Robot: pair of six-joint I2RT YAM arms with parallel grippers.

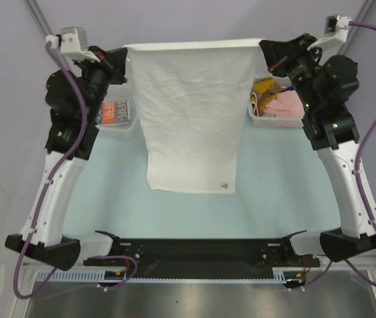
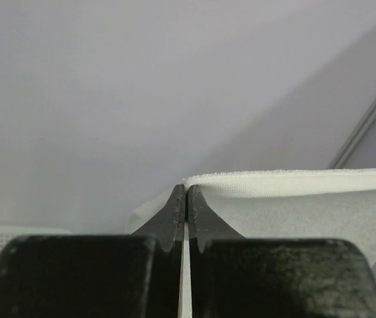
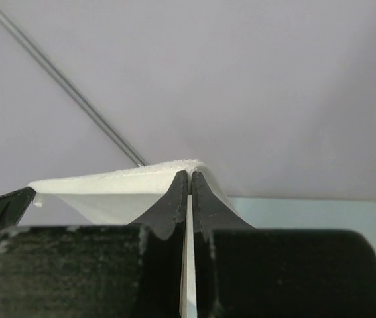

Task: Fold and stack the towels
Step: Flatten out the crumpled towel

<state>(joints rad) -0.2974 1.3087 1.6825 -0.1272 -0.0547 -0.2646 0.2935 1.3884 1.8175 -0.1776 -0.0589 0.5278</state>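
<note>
Pinching black fingers of the left gripper (image 1: 123, 58), jaws closed narrow at upper left of the frame, are holding one top corner of the plain white, wrinkled cloth towel (image 1: 191, 112). It is hanging taut-edged across the upper centre, its tagged lower hem reaching mid-frame over the pale blue table (image 1: 108, 192). At upper right, the right gripper (image 1: 267, 50) is clamping the other corner, jaws equally narrow.

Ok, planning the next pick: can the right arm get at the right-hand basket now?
Probably not yet: the right pincer is shut on a corner of the white towel, shared with the left pincer. The basket lies close beside it.
</note>
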